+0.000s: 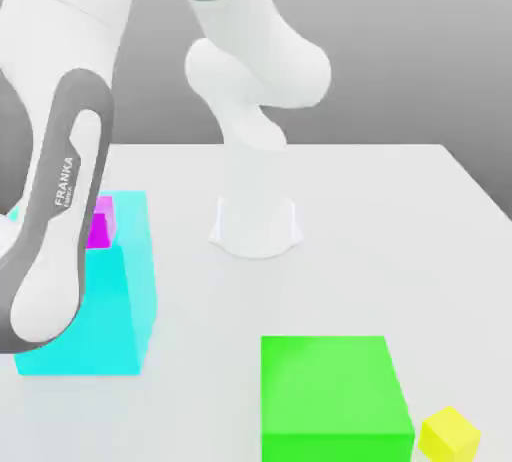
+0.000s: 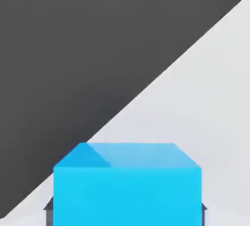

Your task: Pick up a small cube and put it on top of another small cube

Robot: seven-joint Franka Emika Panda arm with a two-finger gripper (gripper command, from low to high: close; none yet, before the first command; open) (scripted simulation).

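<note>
A small blue cube [image 2: 127, 186] sits between the dark fingers [image 2: 48, 205] of my gripper [image 2: 125, 208], which is shut on its two sides. The white table [image 2: 205, 98] lies behind the cube. In the exterior view a small yellow cube [image 1: 449, 434] rests on the table at the near right corner. A small magenta cube [image 1: 98, 225] is on top of the big cyan block [image 1: 115, 300], partly hidden by my arm [image 1: 60, 210].
A large green block [image 1: 335, 395] stands just left of the yellow cube in the exterior view. My arm's base [image 1: 256, 225] is at the table's middle back. In the hand view the table's edge [image 2: 146, 93] runs diagonally against a dark background.
</note>
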